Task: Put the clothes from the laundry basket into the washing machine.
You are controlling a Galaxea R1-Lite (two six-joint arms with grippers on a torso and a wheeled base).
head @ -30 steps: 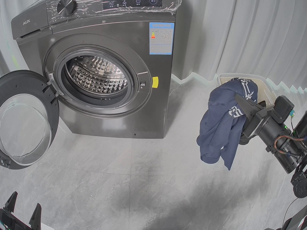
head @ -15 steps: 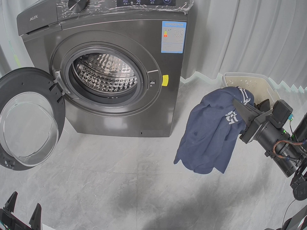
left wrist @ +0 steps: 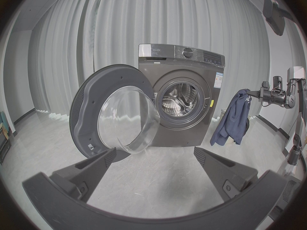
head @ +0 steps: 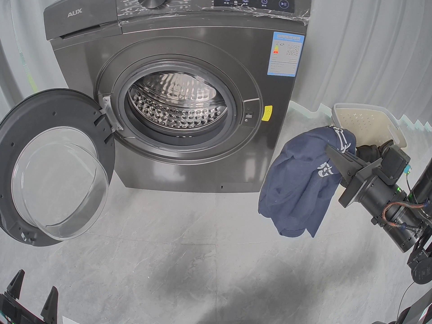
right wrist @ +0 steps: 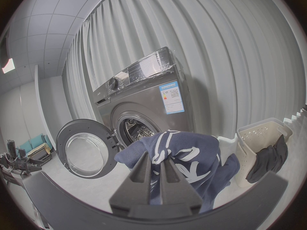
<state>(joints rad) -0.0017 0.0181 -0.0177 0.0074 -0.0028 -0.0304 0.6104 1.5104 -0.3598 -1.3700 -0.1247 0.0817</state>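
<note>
My left pincer (head: pixel 33 291) sits low at the near left corner, its two fingers spread wide with nothing between them. Beyond it the round door (head: pixel 54 167) of the washing machine (head: pixel 189 28) stands swung fully open to the left, its glass bowl turned toward me. The machine itself stands on the grey tiled floor (head: pixel 180 257) with its back to the pale curtain (head: pixel 373 46), and its steel drum (head: pixel 177 100) lies open to view. To the right of the machine, apart from its front, the navy garment (head: pixel 301 181) hangs in loose folds from my right pincer (head: pixel 335 154). That pincer's fingers are pressed together on a bunched fold near the white print, so only a thin slit shows between them from the wrist. Just behind that pincer the cream laundry basket (head: pixel 369 122) stands by the curtain. A dark cloth (right wrist: pixel 268 160) is draped over the basket's near rim and hangs down its outer wall; it looks like another piece of clothing, though I cannot be sure.
</note>
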